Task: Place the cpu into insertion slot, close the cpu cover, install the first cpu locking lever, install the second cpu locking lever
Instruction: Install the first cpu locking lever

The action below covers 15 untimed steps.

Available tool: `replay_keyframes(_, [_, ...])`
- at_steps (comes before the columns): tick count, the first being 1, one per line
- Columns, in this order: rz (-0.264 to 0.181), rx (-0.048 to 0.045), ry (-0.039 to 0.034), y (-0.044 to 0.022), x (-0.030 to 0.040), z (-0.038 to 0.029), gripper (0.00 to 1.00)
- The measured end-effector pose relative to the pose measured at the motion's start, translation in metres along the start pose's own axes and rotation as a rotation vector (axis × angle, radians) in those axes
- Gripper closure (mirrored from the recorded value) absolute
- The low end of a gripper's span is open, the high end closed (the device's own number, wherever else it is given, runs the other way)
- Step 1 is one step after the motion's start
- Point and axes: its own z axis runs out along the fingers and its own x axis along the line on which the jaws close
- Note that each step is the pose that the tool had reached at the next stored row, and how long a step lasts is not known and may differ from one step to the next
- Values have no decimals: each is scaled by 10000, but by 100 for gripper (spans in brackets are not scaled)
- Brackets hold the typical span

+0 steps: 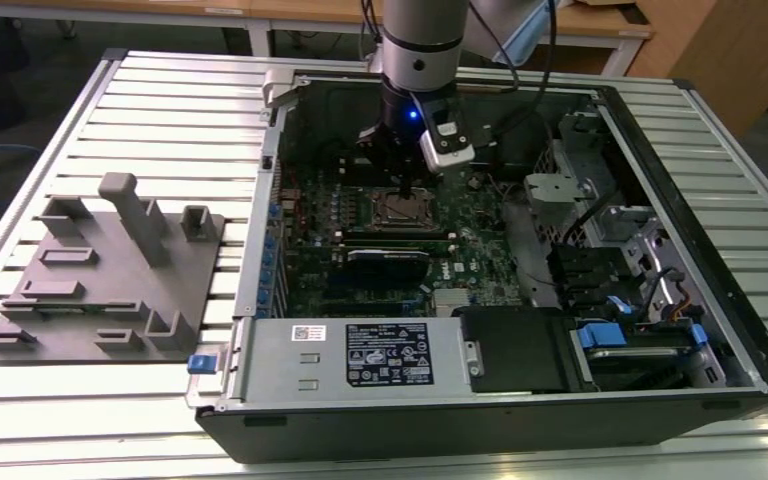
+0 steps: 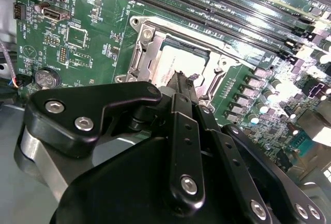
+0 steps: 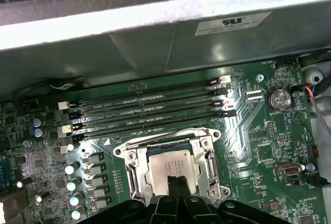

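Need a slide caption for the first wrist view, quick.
Claw with fingers together over the cpu seated in the insertion slot, beside the memory slots.

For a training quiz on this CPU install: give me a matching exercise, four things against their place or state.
Things:
1. cpu
2. cpu cover
3. gripper
4. grey fixture

States:
A. on the table outside the computer case
B. seated in the insertion slot
C. fingertips together, over the chip
D. down around the chip

Pairs: 1-B, 2-D, 3-C, 4-A
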Motion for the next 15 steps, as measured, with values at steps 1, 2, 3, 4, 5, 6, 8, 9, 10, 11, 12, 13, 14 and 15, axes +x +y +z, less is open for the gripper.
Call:
replay_keyframes(1, [0, 0, 0, 0, 0, 0, 90])
replay_keyframes(2, [0, 0, 0, 0, 0, 0, 90])
replay_keyframes(3, [0, 0, 0, 0, 0, -1, 90])
replay_keyframes(4, [0, 0, 0, 0, 0, -1, 90])
replay_keyframes(5, [0, 0, 0, 0, 0, -1, 90])
replay_keyframes(6, [-19, 0, 0, 0, 0, -1, 90])
replay_keyframes(8, [-188, -6, 5, 0, 0, -2, 90])
replay_keyframes(9, [-303, -10, 8, 0, 0, -2, 90])
replay_keyframes(10, [-425, -14, 11, 0, 0, -1, 90])
replay_keyframes(11, [-520, -19, 13, 0, 0, -1, 90])
replay_keyframes(12, [-594, -23, 14, 0, 0, -1, 90])
replay_keyframes(13, [-620, -24, 15, 0, 0, -1, 90])
replay_keyframes(14, [-622, -24, 15, 0, 0, -1, 90])
replay_keyframes(15, [-625, -24, 15, 0, 0, -1, 90])
